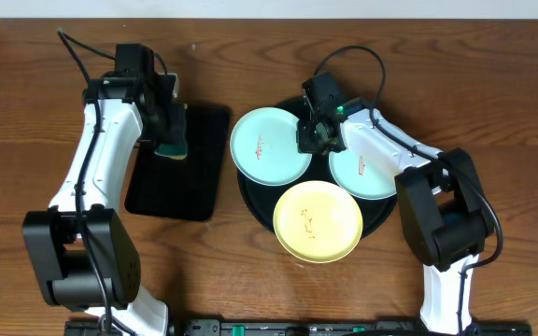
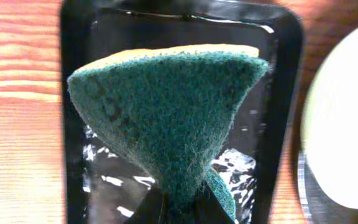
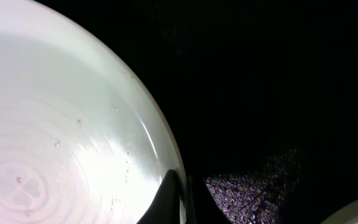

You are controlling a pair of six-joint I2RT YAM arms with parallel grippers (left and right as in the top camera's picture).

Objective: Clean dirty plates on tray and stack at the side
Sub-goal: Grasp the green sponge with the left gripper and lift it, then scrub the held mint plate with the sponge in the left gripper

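Three plates lie on the round black tray (image 1: pixel 250 201): a mint plate (image 1: pixel 264 145) at the left with a red smudge, a second mint plate (image 1: pixel 367 173) at the right, and a yellow plate (image 1: pixel 318 221) in front. My right gripper (image 1: pixel 308 133) is shut on the right rim of the left mint plate (image 3: pixel 55 137), one finger above and one below the rim (image 3: pixel 180 196). My left gripper (image 1: pixel 171 131) is shut on a green and yellow sponge (image 2: pixel 166 118) and holds it above the rectangular black tray (image 1: pixel 180 163).
The rectangular black tray (image 2: pixel 73 124) lies left of the round tray on the brown wooden table (image 1: pixel 26 112). The left mint plate's edge (image 2: pixel 347 124) shows at the right of the left wrist view.
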